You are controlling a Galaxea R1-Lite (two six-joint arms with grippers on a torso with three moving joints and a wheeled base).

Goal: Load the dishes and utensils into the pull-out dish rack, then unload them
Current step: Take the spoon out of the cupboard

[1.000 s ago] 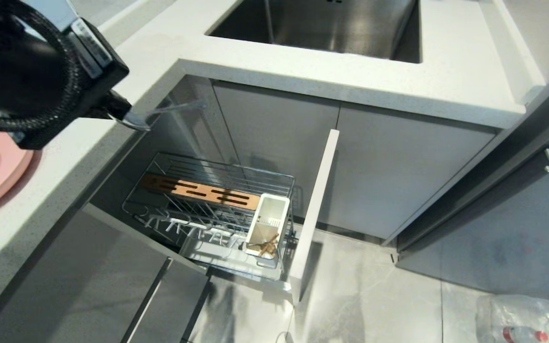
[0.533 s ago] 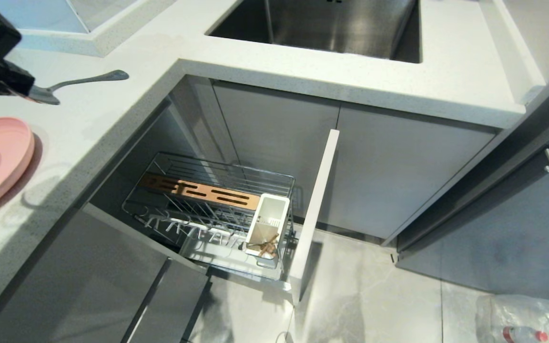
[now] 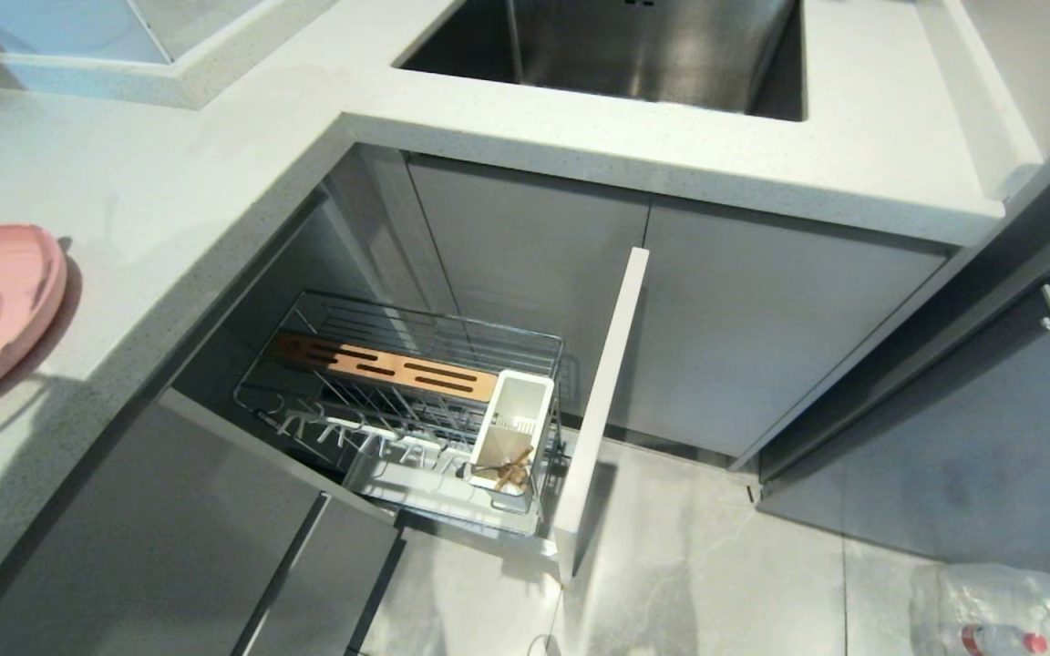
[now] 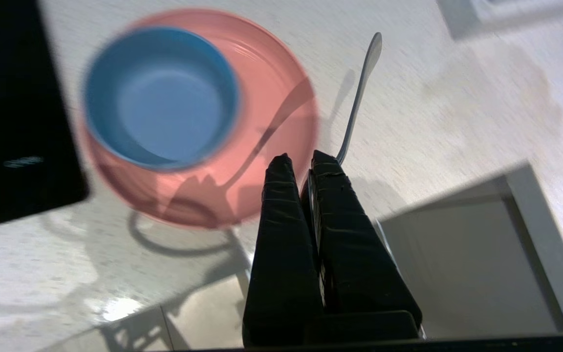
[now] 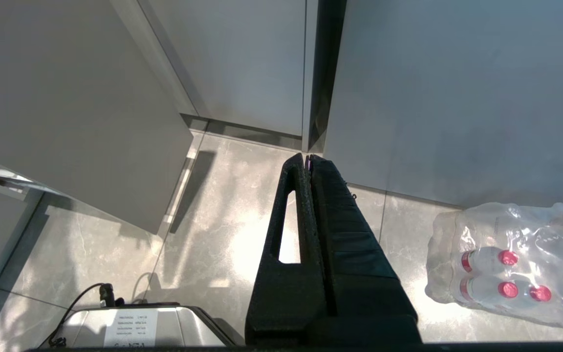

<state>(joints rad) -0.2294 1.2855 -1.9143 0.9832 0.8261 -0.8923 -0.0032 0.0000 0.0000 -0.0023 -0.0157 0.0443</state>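
My left gripper was clenched on the slim silver utensil, held above the white countertop just beside the pink plate, where the blue-grey bowl sat. The pull-out dish rack stood open below, chopsticks in its white cup. My right gripper hung closed and empty over the floor.
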